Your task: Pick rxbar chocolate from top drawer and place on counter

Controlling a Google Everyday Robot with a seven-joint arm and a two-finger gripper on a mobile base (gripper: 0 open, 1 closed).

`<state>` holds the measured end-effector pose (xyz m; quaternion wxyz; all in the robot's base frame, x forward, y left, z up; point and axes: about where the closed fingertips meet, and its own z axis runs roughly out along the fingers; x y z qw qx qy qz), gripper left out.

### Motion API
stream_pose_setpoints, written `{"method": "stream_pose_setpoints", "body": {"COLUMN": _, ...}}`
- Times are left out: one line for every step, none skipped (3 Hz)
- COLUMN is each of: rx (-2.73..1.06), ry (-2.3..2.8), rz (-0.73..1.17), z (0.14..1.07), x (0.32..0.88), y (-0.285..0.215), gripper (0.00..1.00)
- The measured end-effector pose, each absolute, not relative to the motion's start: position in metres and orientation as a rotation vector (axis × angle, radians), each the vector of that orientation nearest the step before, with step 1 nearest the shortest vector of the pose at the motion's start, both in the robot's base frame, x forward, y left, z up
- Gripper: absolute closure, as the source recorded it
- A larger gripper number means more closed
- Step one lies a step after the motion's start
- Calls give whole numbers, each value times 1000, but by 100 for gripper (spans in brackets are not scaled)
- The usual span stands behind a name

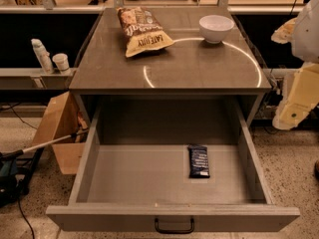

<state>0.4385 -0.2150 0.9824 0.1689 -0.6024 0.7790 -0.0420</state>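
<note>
A: Where's the bar (199, 161)?
B: Flat in the open drawer (129, 176), toward 3 o'clock of centre, long axis 12-to-6. It's untouched; pick and place both remain.
A: Gripper?
B: The gripper (298, 99) hangs off the counter's (199, 68) 3 o'clock edge. Open or closed, can't tell.

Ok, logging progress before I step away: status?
Hand off to the right, outside the top drawer. Rxbar chocolate flat inside, untouched. Nothing covering it; counter holds snack bag, bowl.

Navy-black rxbar chocolate (199, 161) in grey top drawer (134, 176) (black handle (174, 227)); cream gripper (285, 32) at right edge
</note>
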Motion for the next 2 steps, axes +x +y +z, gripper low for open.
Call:
{"method": "stream_pose_setpoints", "body": {"rx": -1712, "ry": 2215, "rz": -119, "z": 982, "x": 438, "y": -215, "gripper": 0}}
{"method": "stream_pose_setpoints", "body": {"rx": -1570, "ry": 2320, "rz": -173, "z": 986, "x": 442, "y": -215, "gripper": 0}}
